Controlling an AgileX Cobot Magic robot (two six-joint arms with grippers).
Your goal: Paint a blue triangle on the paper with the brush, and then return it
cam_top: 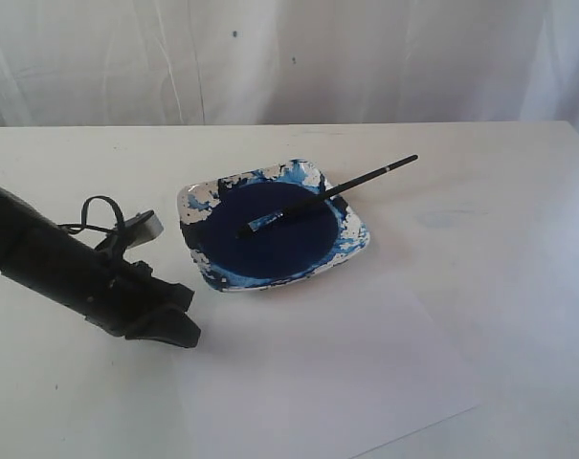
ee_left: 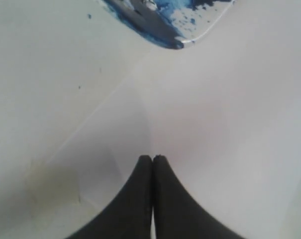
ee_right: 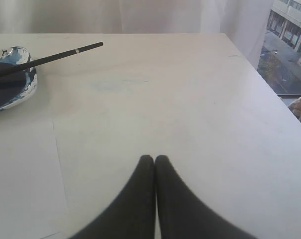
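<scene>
The black-handled brush (cam_top: 332,195) lies across the paint-splashed dish (cam_top: 358,238), its tip in the dark blue pool and its handle sticking out past the far right rim. The white paper (cam_top: 318,368) lies in front of the dish, and no blue triangle shows on it. My left gripper (cam_top: 179,330) hovers low at the paper's left edge, shut and empty; in its wrist view the left gripper (ee_left: 152,158) has both fingers pressed together over the paper (ee_left: 205,119). My right gripper (ee_right: 154,158) is shut on nothing above bare table, right of the paper (ee_right: 21,179) and the brush (ee_right: 46,59).
A white curtain hangs behind the table. The table's right edge (ee_right: 269,89) drops off toward a window in the right wrist view. A faint bluish smudge (cam_top: 447,218) marks the table right of the dish. The right arm is outside the exterior view.
</scene>
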